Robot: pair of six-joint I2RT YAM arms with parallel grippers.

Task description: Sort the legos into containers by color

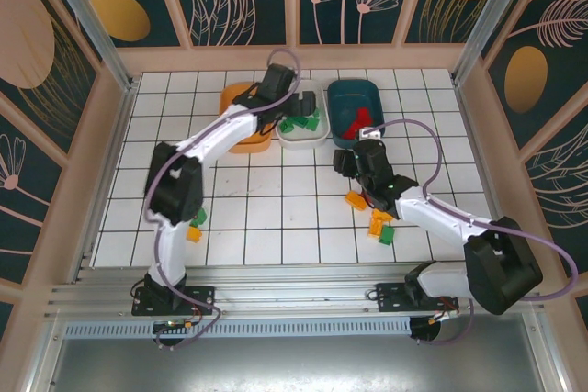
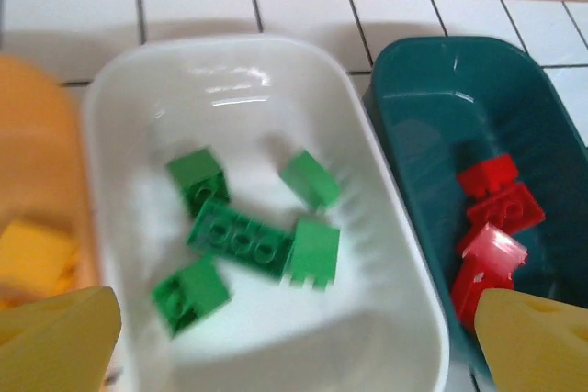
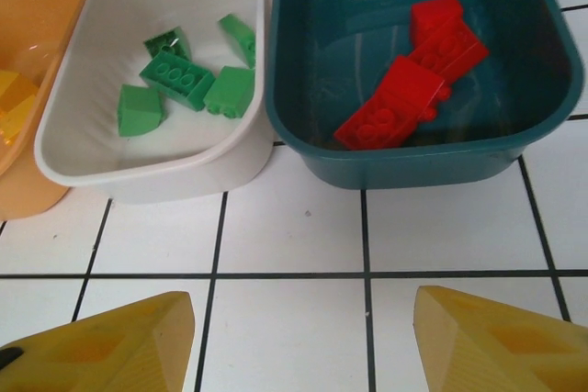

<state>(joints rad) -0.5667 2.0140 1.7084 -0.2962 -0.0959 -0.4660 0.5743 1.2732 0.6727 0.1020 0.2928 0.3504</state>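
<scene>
Three containers stand in a row at the back: an orange tub (image 1: 237, 115), a white tub (image 1: 304, 138) and a teal tub (image 1: 356, 94). Several green legos (image 2: 241, 238) lie in the white tub (image 2: 239, 98), and red legos (image 2: 496, 213) lie in the teal tub (image 2: 432, 117). A yellow lego (image 2: 32, 254) sits in the orange tub (image 2: 37, 135). My left gripper (image 2: 299, 355) hangs open over the white tub, holding nothing. On the near side of the teal tub (image 3: 413, 158), my right gripper (image 3: 303, 346) stands open above bare tile.
Loose legos lie on the tiles near my right arm: three orange ones (image 1: 356, 199) (image 1: 378, 223), a green one (image 1: 387, 236) and a red one. A green lego (image 1: 198, 218) and an orange one (image 1: 194, 233) lie by my left arm. Walls enclose the table.
</scene>
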